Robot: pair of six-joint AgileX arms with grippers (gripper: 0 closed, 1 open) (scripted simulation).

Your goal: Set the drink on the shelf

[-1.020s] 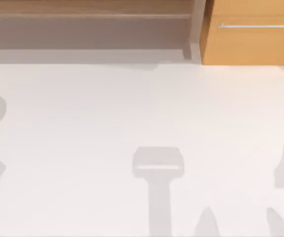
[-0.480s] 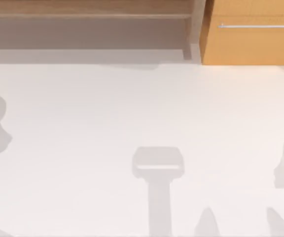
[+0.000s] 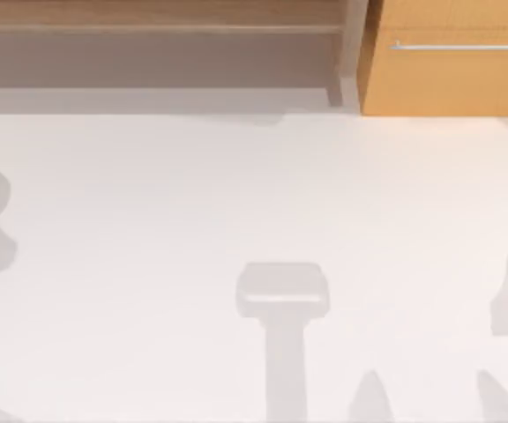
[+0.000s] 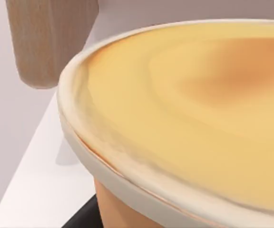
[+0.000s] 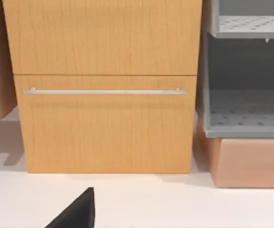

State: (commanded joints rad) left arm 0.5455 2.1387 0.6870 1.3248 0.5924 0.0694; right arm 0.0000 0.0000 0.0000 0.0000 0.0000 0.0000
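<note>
A: Where does the shelf point(image 3: 148, 26) run?
B: Along the far edge of the white table point(image 3: 263, 194), from the top view's left to a wooden end post point(image 3: 353, 53). Just right of the post stands the orange-tan cabinet point(image 3: 452, 79) with its silver handle point(image 3: 461, 46).

A: And the drink point(image 4: 189, 118)?
B: Right under the left wrist camera: a peach cup with a pale rim, very close. A rounded wooden post point(image 4: 51, 42) rises beyond it, near the table's edge.

A: Is the left gripper clamped on it?
B: That cannot be told.

A: The right arm?
B: It faces the cabinet front; a black finger tip point(image 5: 77, 211) pokes in low. Apart or together, it cannot be told. A grey rack point(image 5: 244, 85) stands beside the cabinet.

A: Room to move?
B: The table in front of the shelf lies open, carrying soft shadows.
</note>
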